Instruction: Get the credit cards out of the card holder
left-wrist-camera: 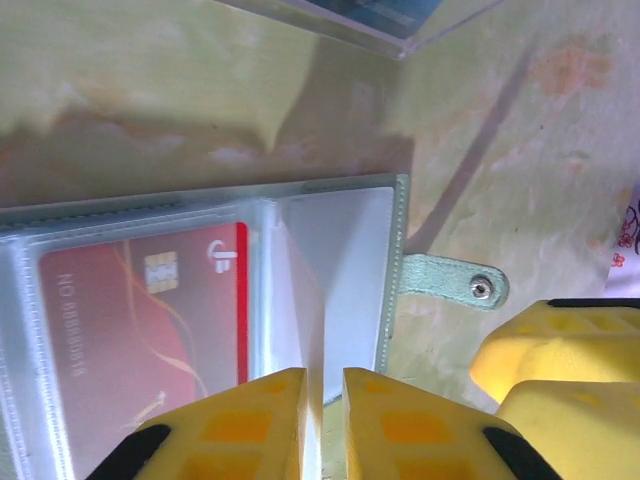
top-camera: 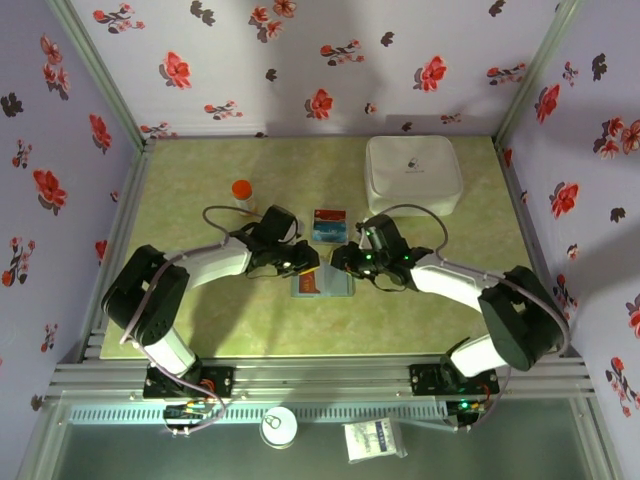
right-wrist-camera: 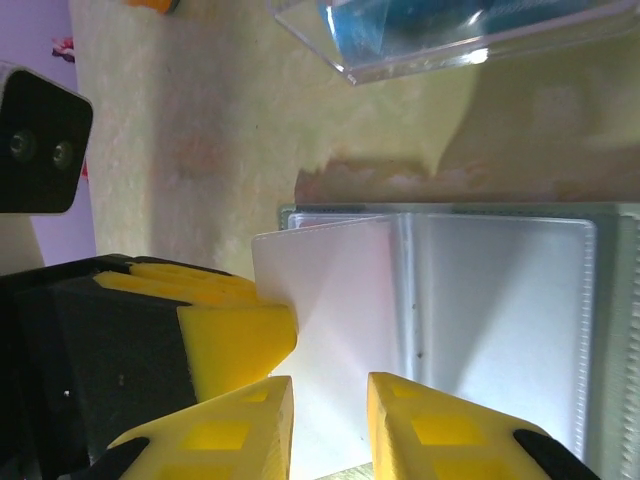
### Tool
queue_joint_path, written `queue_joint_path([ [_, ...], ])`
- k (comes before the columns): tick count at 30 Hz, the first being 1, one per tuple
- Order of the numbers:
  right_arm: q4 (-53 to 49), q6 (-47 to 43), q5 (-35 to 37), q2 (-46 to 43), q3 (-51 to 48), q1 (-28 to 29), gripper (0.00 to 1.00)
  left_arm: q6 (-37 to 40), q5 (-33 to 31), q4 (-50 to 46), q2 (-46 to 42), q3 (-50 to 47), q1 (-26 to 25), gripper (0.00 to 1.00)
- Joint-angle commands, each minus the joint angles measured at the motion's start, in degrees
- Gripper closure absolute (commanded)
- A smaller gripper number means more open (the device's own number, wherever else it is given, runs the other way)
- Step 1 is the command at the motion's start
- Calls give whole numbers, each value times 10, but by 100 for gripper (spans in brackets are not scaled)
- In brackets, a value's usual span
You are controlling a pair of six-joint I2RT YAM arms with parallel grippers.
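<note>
The clear sleeve between the left hand's open fingers could be torn by the right hand, whose grip cannot be told.

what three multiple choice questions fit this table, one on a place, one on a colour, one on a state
1. Where does the white case sit on the table?
A) far right part
B) near left corner
C) dead centre

2. What colour is the card inside the card holder?
A) green
B) red
C) black

3. How is the card holder?
A) snapped shut
B) lying open
C) standing on edge

Answers:
1 A: the top view shows it at the far right.
2 B: the left wrist view shows a red card behind clear plastic.
3 B: its sleeves are spread and the snap strap lies free.
</note>
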Motion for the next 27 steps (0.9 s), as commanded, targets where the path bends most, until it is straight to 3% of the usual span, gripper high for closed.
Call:
queue_joint_path([
  [1, -49, -24, 35, -30, -17, -11, 74, -7, 1, -13, 11, 23, -12, 85],
  [18, -117, -43, 65, -112, -54, -37, 72, -8, 6, -20, 105, 112, -50, 83],
  [27, -135, -49, 67, -117, -54, -37, 71, -9, 19, -15, 143, 147, -58, 75],
])
